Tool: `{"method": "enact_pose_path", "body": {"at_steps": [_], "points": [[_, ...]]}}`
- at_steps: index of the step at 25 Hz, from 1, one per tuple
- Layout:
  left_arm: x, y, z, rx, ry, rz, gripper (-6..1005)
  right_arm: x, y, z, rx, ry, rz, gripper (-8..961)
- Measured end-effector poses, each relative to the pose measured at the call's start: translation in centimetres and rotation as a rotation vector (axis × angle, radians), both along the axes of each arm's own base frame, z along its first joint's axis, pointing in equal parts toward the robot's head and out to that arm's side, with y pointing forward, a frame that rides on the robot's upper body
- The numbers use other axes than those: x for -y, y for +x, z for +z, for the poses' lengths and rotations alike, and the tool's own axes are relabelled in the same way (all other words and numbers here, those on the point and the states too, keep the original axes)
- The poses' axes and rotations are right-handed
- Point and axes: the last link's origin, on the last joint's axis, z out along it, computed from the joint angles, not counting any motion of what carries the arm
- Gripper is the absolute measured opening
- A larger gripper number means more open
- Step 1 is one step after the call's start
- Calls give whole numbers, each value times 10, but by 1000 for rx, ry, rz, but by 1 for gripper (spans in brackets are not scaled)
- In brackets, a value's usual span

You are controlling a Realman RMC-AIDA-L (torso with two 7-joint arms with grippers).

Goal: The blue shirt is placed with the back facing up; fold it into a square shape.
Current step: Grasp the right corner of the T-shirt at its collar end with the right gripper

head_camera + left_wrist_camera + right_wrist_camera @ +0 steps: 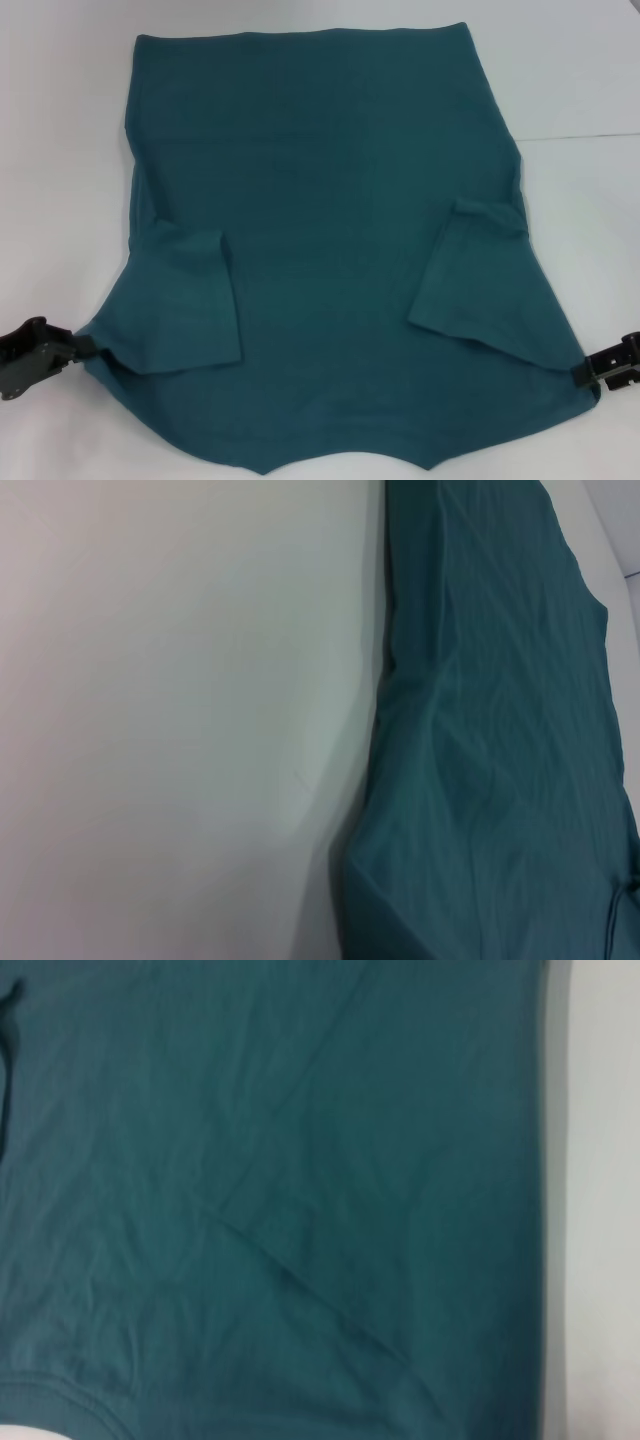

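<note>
A large blue shirt (340, 230) lies spread on a white table (60, 150), filling most of the head view, its far edge straight and flat. Both short sleeves are folded inward onto the shirt's body, one on each side of its middle. The near edge of the shirt is stretched wide and seems lifted off the table, sagging to a point on either side of its centre. The left gripper (88, 347) sits at the shirt's near left corner, pinching the fabric there. The right gripper (582, 372) sits at the shirt's near right corner, but partly open. Both wrist views show only creased shirt fabric beside bare table, so the fingers themselves stay hidden there.
</note>
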Motion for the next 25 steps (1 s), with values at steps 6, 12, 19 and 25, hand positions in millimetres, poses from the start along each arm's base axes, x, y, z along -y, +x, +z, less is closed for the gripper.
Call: {"method": "enact_pose_path", "body": {"at_steps": [6,12,19,25], "points": [[0,-1,0,0,2,2,-1,-2,-3,-4,7,-12,9,653],[0,-1,0,1,2,3,0,-5,-5,-7,35,-25,13,635],[0,-1,0,1,3,3,0,-6,-4,-9,42,-22,15,614],[0,-1,0,1,3,3,-1,-8,-8,-18,43,-32,20,596]]}}
